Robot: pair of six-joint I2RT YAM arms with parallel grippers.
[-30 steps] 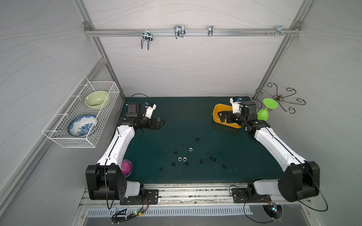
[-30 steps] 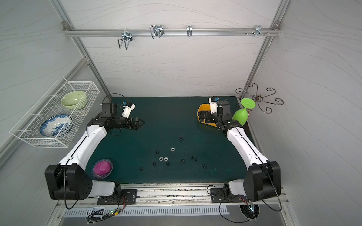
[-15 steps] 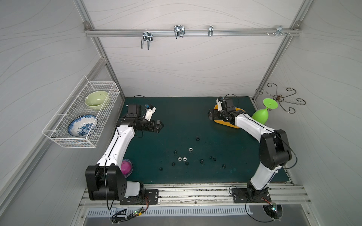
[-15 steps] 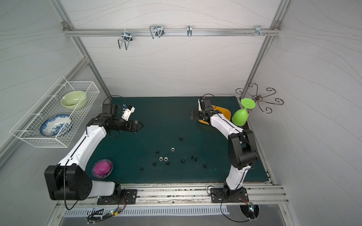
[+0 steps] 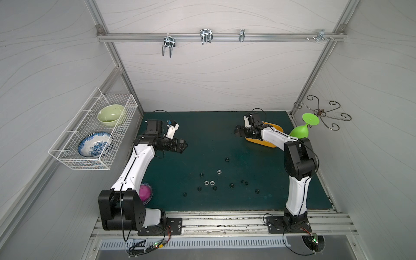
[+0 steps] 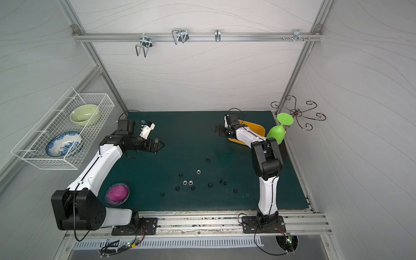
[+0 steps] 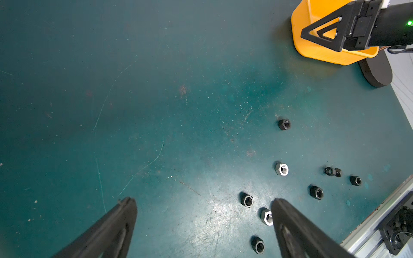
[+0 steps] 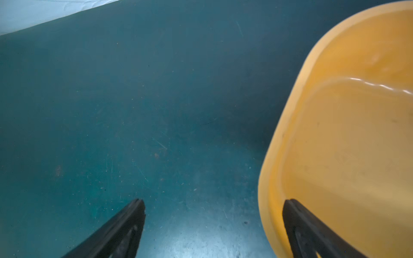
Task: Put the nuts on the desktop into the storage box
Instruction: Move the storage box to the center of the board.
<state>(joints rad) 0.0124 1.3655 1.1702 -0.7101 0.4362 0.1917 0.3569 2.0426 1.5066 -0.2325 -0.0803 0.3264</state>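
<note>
Several small nuts lie scattered on the dark teal desktop (image 5: 202, 135) toward its front middle, mostly black (image 5: 227, 159) (image 6: 207, 159), with three silver ones (image 5: 218, 172) (image 6: 198, 171). The yellow-orange storage box (image 5: 267, 144) (image 6: 256, 129) stands at the back right. My left gripper (image 5: 184, 145) (image 6: 161, 145) hovers open at the back left, away from the nuts; its wrist view shows open jaws (image 7: 202, 202) over bare surface, several nuts and the box (image 7: 312, 51). My right gripper (image 5: 236, 132) (image 6: 217, 131) is open at the box's left end (image 8: 214, 202), one finger over the box (image 8: 346, 134).
A white wire basket (image 5: 67, 155) on the left wall holds a pale green bowl (image 5: 111, 113) and a blue-patterned plate (image 5: 94, 144). A pink dish (image 5: 145, 192) sits front left by the left arm. A green goblet (image 5: 300, 131) and a metal hook stand (image 5: 319, 111) are back right.
The right arm has unfolded and its gripper has moved left, from over the storage box to the box's left end. The left gripper has barely shifted.
</note>
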